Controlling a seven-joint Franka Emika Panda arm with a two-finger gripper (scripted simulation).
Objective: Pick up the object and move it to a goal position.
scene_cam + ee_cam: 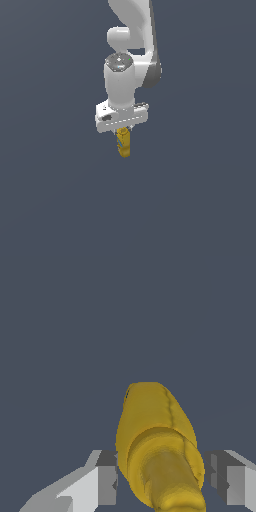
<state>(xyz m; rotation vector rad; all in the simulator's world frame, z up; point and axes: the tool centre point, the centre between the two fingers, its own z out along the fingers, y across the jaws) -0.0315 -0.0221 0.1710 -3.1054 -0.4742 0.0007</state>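
The gripper (122, 131) points straight down and holds the bottle (123, 142) near its nozzle end, the two fingers (102, 483) closed against its yellow sides in the wrist view. The bottle hangs upright below the hand, body downward, with a small blue patch just visible on the side toward the exterior view's left, and nothing shows it touching any surface. Above it, the white arm (122, 80) rises out of the top of the exterior view against a plain dark grey background.
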